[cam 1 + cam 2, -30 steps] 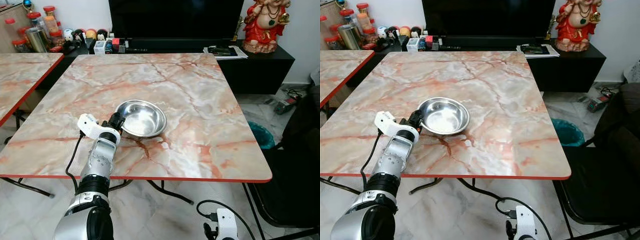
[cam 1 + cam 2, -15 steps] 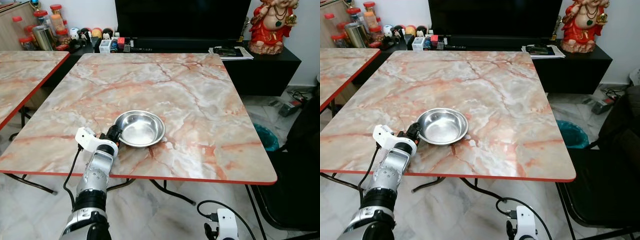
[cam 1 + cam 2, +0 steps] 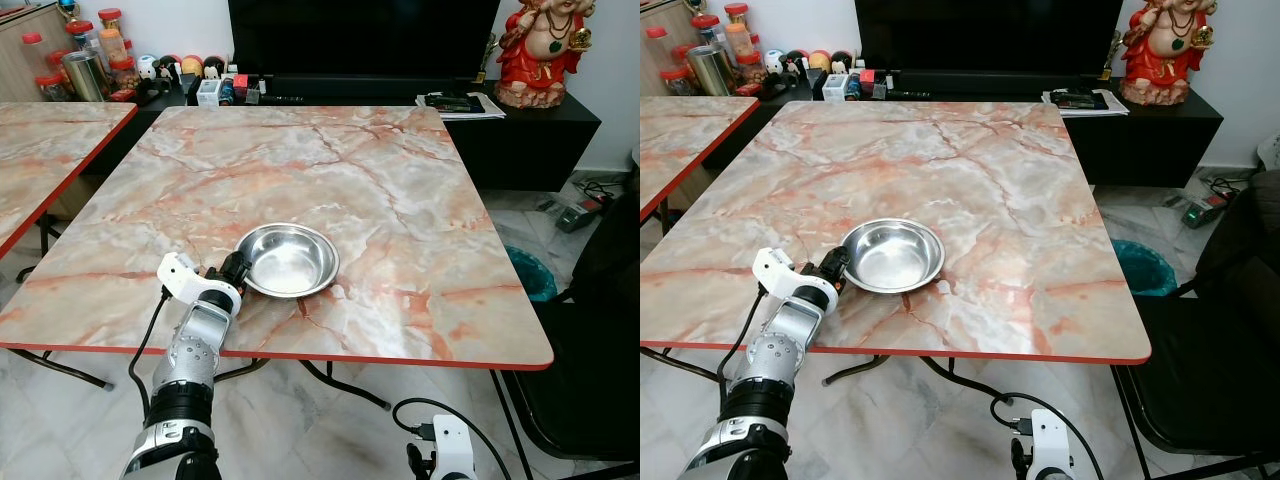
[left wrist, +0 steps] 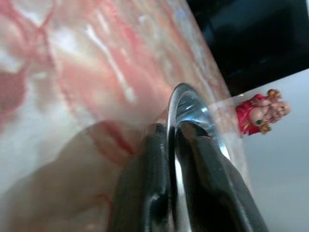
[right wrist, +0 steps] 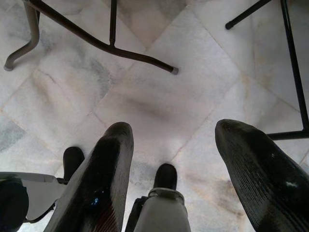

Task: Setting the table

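Marble-look table (image 3: 400, 200) with a red edge, TV cabinet behind it. Steel bowl (image 3: 288, 259) sits on the near half, toward the robot's left. Left claw (image 3: 233, 271) is pinched onto the bowl's near-left rim (one finger inside, one outside). Right claw (image 5: 169, 159) hangs low over the tiled floor (image 5: 159, 92), fingers spread wide apart.

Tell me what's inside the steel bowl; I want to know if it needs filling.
The steel bowl looks empty, only bare shiny metal inside. The left gripper clamps its near rim, so that small spot is covered. It sits on the marble table.
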